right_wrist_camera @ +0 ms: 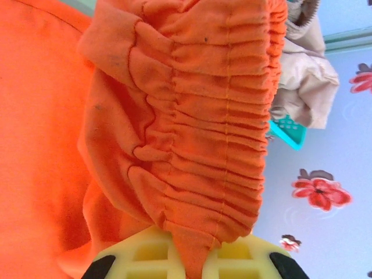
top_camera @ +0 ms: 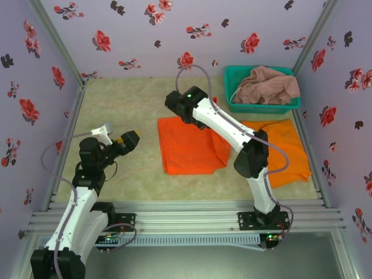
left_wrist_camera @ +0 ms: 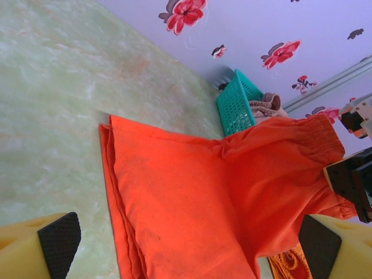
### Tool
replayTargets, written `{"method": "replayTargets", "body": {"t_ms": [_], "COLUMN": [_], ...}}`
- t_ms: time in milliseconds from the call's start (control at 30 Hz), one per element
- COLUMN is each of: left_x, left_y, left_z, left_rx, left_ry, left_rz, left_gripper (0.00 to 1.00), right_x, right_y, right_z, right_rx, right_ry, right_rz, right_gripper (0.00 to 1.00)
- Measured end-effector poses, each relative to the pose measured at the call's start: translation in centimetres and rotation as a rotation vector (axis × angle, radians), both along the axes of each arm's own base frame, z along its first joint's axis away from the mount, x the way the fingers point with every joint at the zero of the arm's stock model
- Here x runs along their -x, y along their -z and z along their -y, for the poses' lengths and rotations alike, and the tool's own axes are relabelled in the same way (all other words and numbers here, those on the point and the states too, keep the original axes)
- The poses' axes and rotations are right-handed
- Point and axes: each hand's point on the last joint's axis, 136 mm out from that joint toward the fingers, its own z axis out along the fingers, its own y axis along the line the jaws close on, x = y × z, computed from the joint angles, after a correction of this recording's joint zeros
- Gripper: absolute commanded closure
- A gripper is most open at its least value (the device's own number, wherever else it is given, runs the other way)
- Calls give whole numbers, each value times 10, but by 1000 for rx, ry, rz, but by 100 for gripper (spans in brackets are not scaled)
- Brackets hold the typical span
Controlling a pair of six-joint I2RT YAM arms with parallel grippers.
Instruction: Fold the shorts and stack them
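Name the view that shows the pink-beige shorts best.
Top external: the pink-beige shorts lie heaped in the teal basket, whole bundle visible. Left wrist catches a small bit above the basket rim; right wrist a part behind the orange waistband.

orange shorts (left_wrist_camera: 192,192): matt cloth, waistband ruched. pink-beige shorts (top_camera: 267,84): soft cloth. basket (left_wrist_camera: 235,107): teal plastic mesh. counter (left_wrist_camera: 52,104): matt, marbled pale green. left hand (left_wrist_camera: 186,243): yellow plastic fingers (left_wrist_camera: 17,251), black grid-textured pads (left_wrist_camera: 58,243). rails (top_camera: 186,212): bare metal.

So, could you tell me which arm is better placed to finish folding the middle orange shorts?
Right, I think. The right gripper is shut on the waistband of the middle orange shorts, holding it raised. The left gripper hangs open off to their left, holding nothing.
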Motion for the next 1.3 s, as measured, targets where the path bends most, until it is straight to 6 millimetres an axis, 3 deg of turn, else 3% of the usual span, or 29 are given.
{"method": "replayTargets", "body": {"t_ms": [367, 500, 633, 700, 733, 833, 867, 933, 1033, 1100, 1200, 1300], "left_x": [0, 0, -1, -1, -2, -2, -2, -3, -7, -11, -18, -28], "left_y": [13, 17, 18, 17, 17, 16, 15, 11, 0, -6, -1, 19], "left_z": [-4, -6, -8, -9, -9, -9, -9, -8, -1, 8, 28, 51], "left_rx": [-5, -2, 8, 13, 16, 26, 28, 32, 33, 27, 12, -21], "left_ry": [-19, -32, -45, -52, -56, -59, -59, -51, -24, 6, 65, 122], "left_rz": [-27, -39, -46, -46, -46, -48, -46, -44, -40, -46, -106, -213], "left_gripper": [1, 1, 1, 0, 1, 1, 0, 1, 1, 1, 1, 4], "right_x": [18, 27, 48, 60, 65, 82, 85, 85, 71, 58, 52, 54], "right_y": [37, 58, 101, 115, 118, 103, 88, 53, -7, -31, -25, 15], "right_z": [-59, -94, -144, -165, -175, -189, -187, -170, -124, -95, -70, -54], "right_rx": [-198, -367, -625, -748, -819, -1034, -1127, -1265, -1425, -1481, -1449, -1329], "right_ry": [-11, -8, 8, 14, 12, 8, -10, -17, -36, -27, 29, 114], "right_rz": [-115, -182, -343, -419, -454, -513, -509, -458, -288, -179, -107, -121], "right_gripper": [91, 80, 41, 35, 34, 8, 2, 1, 1, 1, 2, 3]}}
